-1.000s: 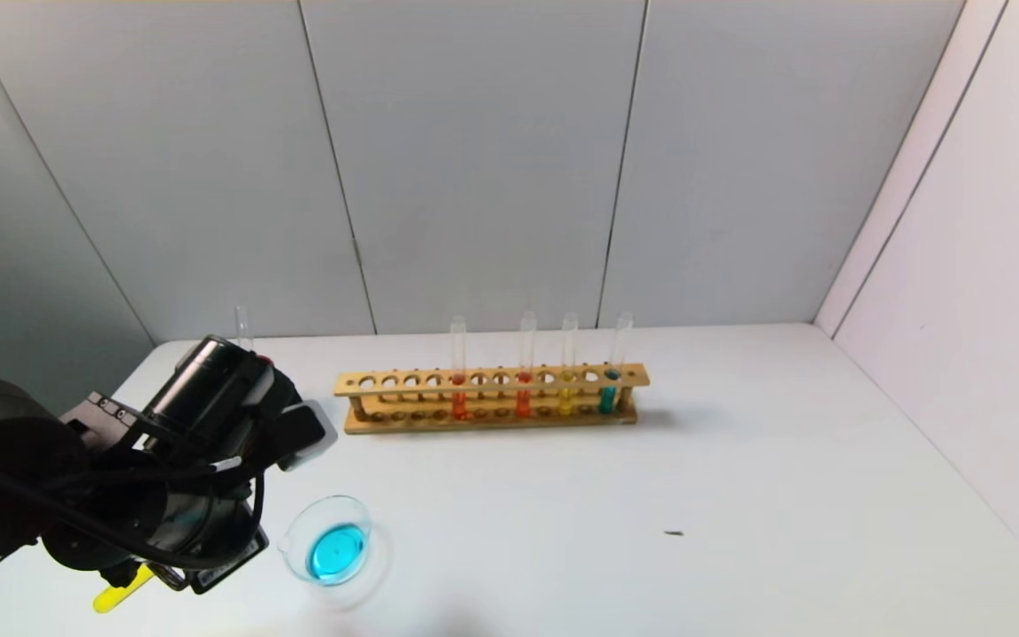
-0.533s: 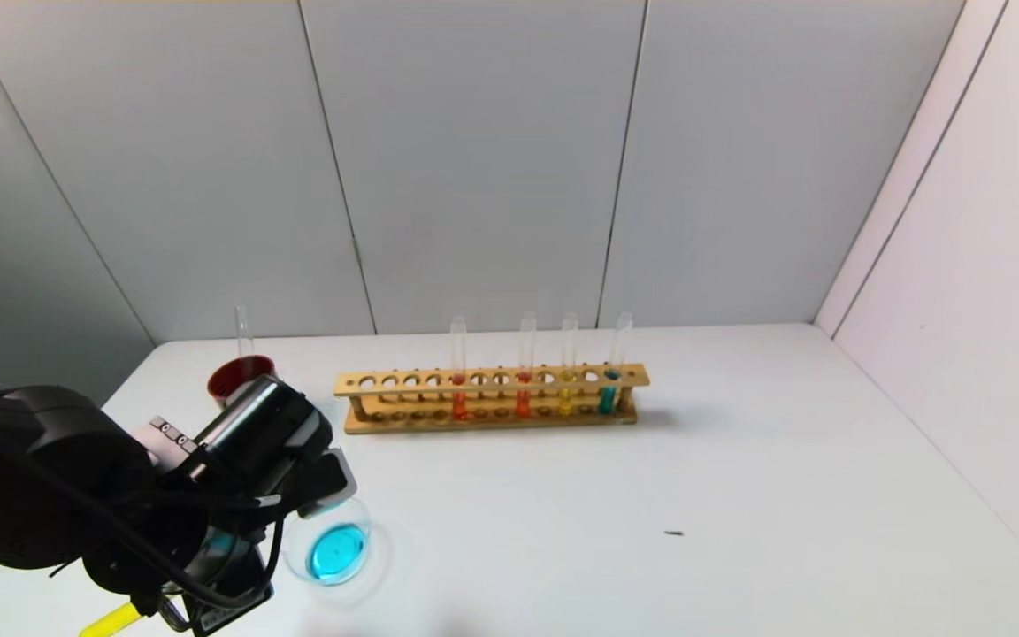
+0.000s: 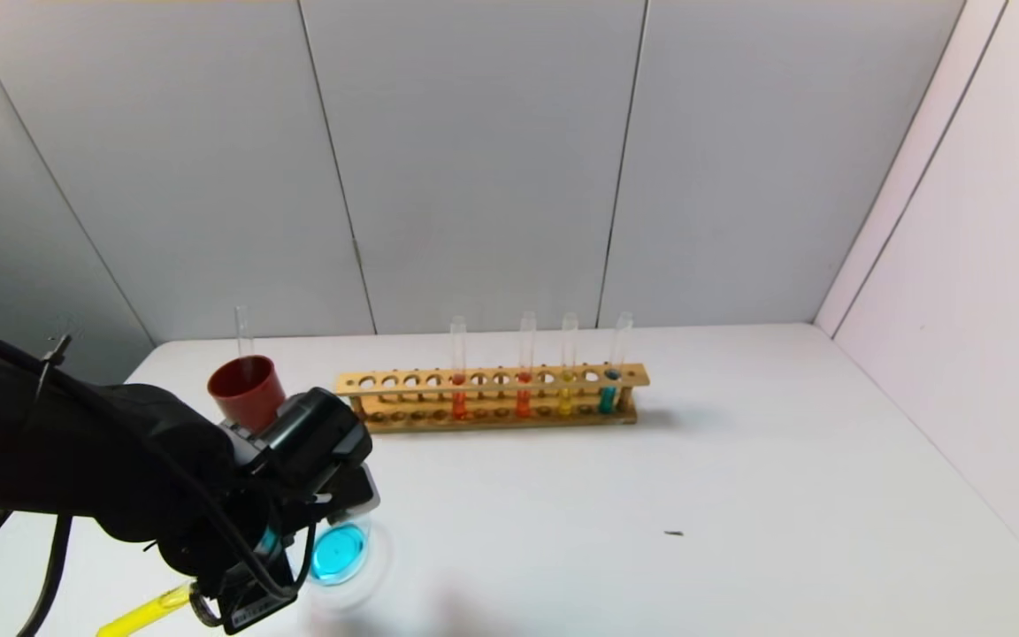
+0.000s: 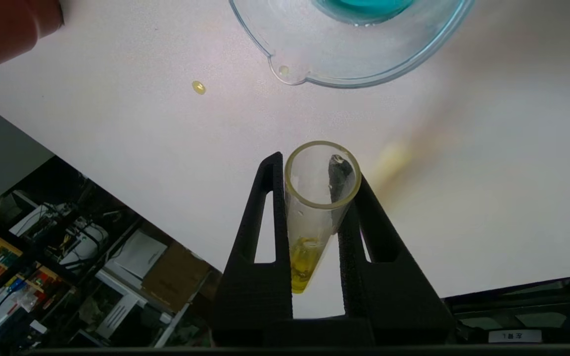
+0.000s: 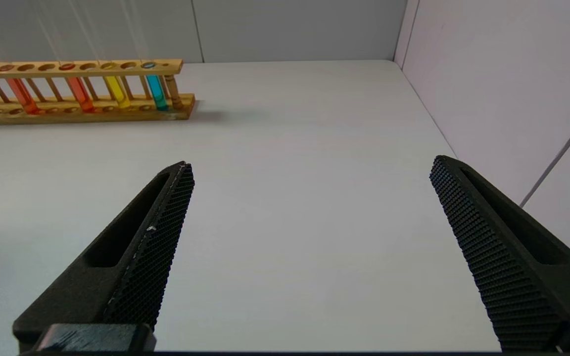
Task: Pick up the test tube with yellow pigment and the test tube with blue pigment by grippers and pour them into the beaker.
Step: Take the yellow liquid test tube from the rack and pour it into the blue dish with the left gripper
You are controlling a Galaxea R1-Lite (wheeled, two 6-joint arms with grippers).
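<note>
Left hand point(image 4: 314, 198) clamps the yellow test tube point(image 4: 314, 212), mouth aimed toward the beaker point(image 4: 344, 59) (blue inside); right hand point(image 5: 309, 198) gapes empty.

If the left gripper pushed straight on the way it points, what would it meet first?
Probably the beaker: the left gripper, shut on the yellow tube, aims at its lip over bare table. Depth is unclear.

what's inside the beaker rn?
The beaker holds a pool of blue liquid only. The left tool, shut on the yellow test tube, covers the beaker's near rim in the head view.
</note>
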